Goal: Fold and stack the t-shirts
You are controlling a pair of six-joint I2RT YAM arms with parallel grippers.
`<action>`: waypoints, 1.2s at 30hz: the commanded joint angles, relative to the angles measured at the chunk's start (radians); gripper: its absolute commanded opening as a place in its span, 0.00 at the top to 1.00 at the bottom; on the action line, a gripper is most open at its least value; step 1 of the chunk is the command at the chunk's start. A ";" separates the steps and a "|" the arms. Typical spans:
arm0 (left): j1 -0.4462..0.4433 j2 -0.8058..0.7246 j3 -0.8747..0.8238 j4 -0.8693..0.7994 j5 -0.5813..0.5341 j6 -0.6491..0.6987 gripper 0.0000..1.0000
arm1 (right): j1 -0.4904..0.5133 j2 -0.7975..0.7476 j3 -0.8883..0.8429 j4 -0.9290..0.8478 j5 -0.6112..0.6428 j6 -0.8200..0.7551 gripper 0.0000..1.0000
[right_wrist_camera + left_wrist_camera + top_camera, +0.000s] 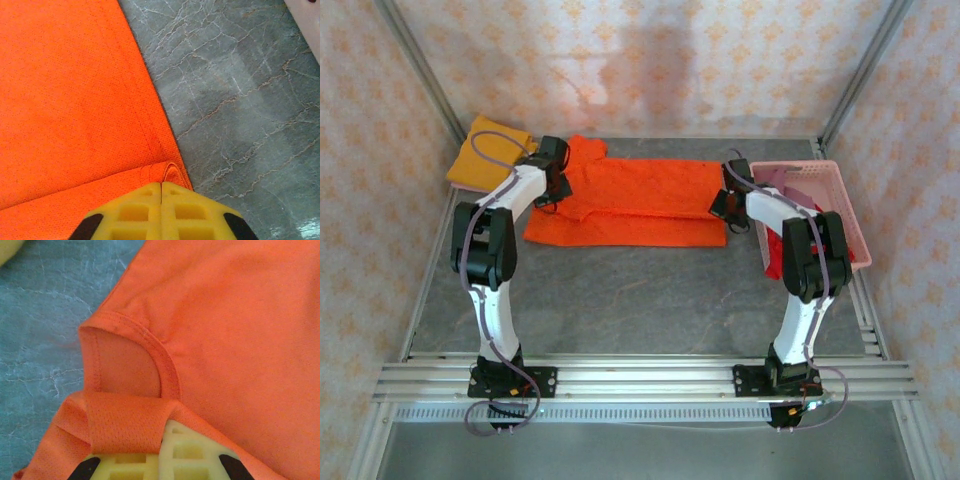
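Orange t-shirt (640, 195): partly folded lengthwise across the far middle of the table (620, 300), collar end to the left, hem end to the right.
Left arm: elbow raised, forearm reaching forward, wrist tipped down over the collar end.
Left gripper (162, 442): fingers closed, with a fold of collar cloth pinched and draped over them.
Right arm: mirrored pose, wrist tipped down at the hem end (just beside the pink basket (850, 215)).
Right gripper (161, 192): fingers pressed together on the hem corner, which curls up into their tips.
Mustard t-shirt (485, 150): lies at the table's far-left corner.

Orange t-shirt (630, 200) partly folded, centre; mustard t-shirt (485, 155) folded, far left.
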 commanded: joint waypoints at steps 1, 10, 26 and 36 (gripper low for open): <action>0.006 0.014 0.026 -0.013 -0.009 -0.018 0.86 | -0.008 -0.013 0.014 -0.003 0.006 -0.027 0.68; -0.001 -0.097 -0.032 0.016 -0.019 -0.065 0.01 | -0.003 -0.191 -0.087 0.056 -0.027 -0.073 0.38; 0.002 -0.079 -0.257 0.229 0.082 -0.231 0.54 | 0.155 0.045 0.026 0.098 -0.049 -0.087 0.59; 0.034 -0.076 -0.368 0.281 0.143 -0.236 0.56 | 0.151 0.073 -0.064 0.076 -0.040 -0.063 0.68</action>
